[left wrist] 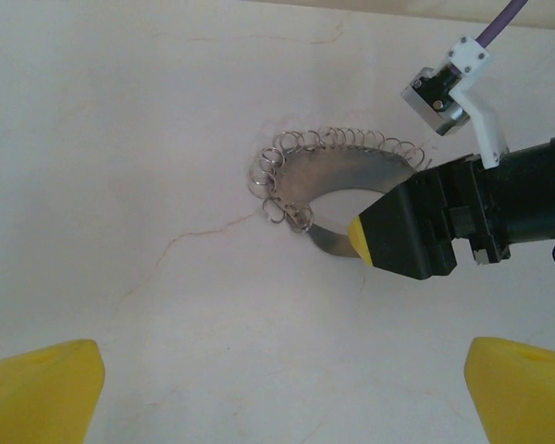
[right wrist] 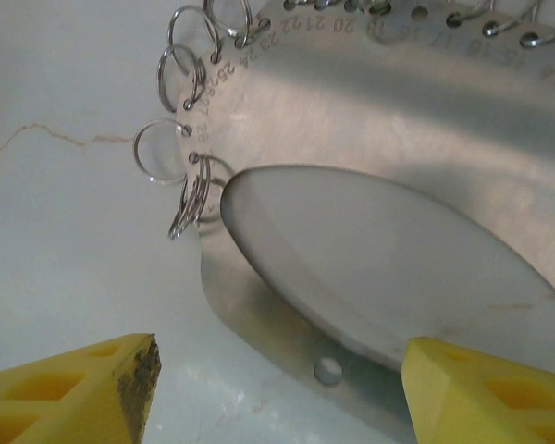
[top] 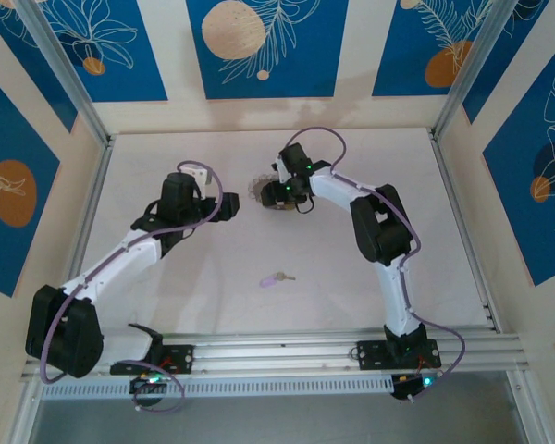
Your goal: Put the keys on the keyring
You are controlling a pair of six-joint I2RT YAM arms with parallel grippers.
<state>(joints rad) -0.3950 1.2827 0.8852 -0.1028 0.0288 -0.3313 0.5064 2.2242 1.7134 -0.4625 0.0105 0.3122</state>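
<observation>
**A:** Where's the keyring (top: 258,190)?

**B:** Flat on the far part of the table (top: 351,305). The right gripper (right wrist: 279,359) is down over it, jaws part open. Of its 2 yellow fingers (right wrist: 481,393), 1 overlaps the band and the other sits clear, so nothing is clamped.

**A:** And the left gripper (left wrist: 285,370)?

**B:** Spread wide, empty, near the ring. The right claw's black body blocks its view of the ring's right side.

**A:** The key (top: 277,277)?

**B:** 1 key, lilac head, lying nearer the bases, well apart from both claws.

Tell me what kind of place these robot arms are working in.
Likely a purpose-built robot test cell, not a home: aluminium frame posts, printed blue leaf-pattern backdrop panels around a white tabletop, and a mounting rail along the near edge.
</observation>
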